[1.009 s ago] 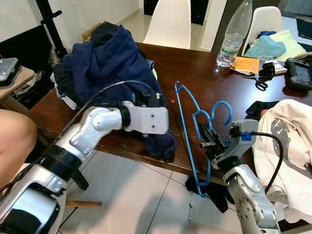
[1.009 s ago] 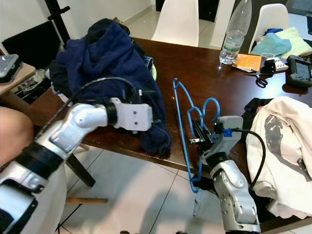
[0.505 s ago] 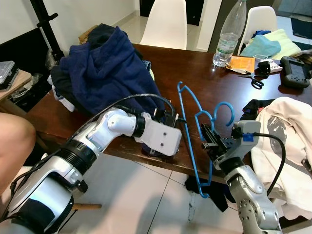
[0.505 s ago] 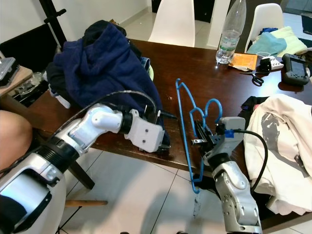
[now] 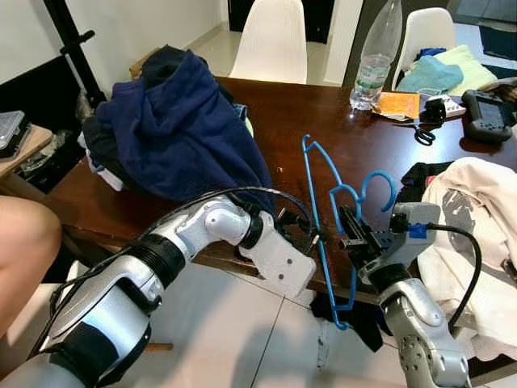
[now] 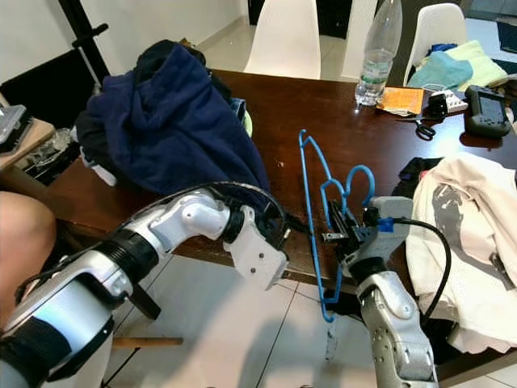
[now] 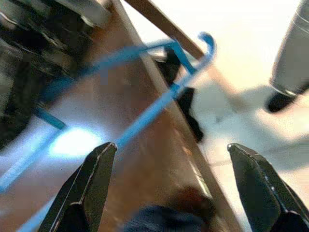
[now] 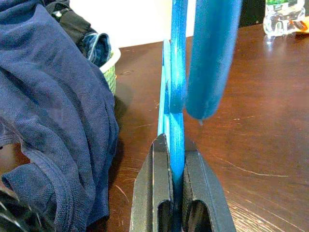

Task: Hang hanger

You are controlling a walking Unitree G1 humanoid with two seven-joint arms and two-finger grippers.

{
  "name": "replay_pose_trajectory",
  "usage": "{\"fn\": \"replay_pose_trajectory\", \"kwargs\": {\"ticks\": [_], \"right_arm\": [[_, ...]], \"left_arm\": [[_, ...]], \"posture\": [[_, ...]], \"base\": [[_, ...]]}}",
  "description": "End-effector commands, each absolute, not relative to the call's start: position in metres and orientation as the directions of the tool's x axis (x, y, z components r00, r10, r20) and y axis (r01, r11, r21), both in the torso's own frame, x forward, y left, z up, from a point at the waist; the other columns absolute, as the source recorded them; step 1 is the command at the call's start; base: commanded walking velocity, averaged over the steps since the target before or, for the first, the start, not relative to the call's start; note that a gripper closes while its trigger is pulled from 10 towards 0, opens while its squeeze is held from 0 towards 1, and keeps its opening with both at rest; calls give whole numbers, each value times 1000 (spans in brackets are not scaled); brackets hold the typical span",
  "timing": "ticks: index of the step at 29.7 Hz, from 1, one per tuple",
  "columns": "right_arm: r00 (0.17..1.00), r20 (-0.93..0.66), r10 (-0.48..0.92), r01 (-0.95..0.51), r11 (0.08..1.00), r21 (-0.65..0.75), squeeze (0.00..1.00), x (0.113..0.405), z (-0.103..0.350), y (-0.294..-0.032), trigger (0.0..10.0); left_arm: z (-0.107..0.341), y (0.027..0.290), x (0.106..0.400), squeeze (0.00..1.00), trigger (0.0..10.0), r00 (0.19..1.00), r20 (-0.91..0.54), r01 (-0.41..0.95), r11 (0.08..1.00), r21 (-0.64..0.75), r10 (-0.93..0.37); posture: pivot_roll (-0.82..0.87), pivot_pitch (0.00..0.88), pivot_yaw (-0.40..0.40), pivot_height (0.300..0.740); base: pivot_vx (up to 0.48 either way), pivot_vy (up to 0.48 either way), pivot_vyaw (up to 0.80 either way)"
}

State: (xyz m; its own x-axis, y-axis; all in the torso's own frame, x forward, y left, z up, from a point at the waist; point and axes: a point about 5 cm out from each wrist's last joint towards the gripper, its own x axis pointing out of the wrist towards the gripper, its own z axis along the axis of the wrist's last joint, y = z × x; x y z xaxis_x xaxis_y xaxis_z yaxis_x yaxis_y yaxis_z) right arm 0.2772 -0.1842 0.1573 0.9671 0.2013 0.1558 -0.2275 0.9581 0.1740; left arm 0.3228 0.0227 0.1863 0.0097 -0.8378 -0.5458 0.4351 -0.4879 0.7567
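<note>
Right tool [image 5: 349, 230] pinches the thin blue plastic hanger [image 5: 317, 194] upright over the dark wooden table [image 5: 323, 121] edge; left tool [image 7: 169, 193], fingers spread, nears its lower bar, probably to steady it.

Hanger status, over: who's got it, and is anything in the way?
Right gripper shut on blue hanger. Left gripper open beside its frame, not gripping. Navy hoodie heaped close by on table.

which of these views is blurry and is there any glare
Left wrist view: smeared, the blue hanger streaky, a white glare patch on the table. Right wrist view: the hanger very close and soft, the navy hoodie crisp. Both eye views are sharp.
</note>
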Motion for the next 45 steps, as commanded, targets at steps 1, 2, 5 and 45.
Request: {"fn": "replay_pose_trajectory", "kwargs": {"ticks": [1, 2, 5, 45], "right_arm": [[973, 138, 185, -208, 964, 168, 0, 274, 154, -188, 10000], [973, 138, 185, -207, 964, 168, 0, 274, 154, -188, 10000], [973, 137, 184, -206, 964, 168, 0, 273, 154, -188, 10000], [975, 141, 169, -192, 967, 166, 0, 270, 156, -190, 10000]], "left_arm": [[179, 28, 324, 0, 10000, 0, -606, 431, -547, 718, -795], [176, 31, 326, 0, 10000, 4, -627, 434, -564, 703, -779], [173, 33, 327, 0, 10000, 6, -641, 439, -574, 692, -768], [171, 44, 357, 0, 0, 301, -558, 447, -403, 799, -773]], "posture": [[-34, 161, 72, 740], [-34, 161, 72, 740], [-34, 161, 72, 740], [-47, 175, 78, 740]], "base": [[0, 0, 0], [0, 0, 0], [0, 0, 0], [0, 0, 0]]}}
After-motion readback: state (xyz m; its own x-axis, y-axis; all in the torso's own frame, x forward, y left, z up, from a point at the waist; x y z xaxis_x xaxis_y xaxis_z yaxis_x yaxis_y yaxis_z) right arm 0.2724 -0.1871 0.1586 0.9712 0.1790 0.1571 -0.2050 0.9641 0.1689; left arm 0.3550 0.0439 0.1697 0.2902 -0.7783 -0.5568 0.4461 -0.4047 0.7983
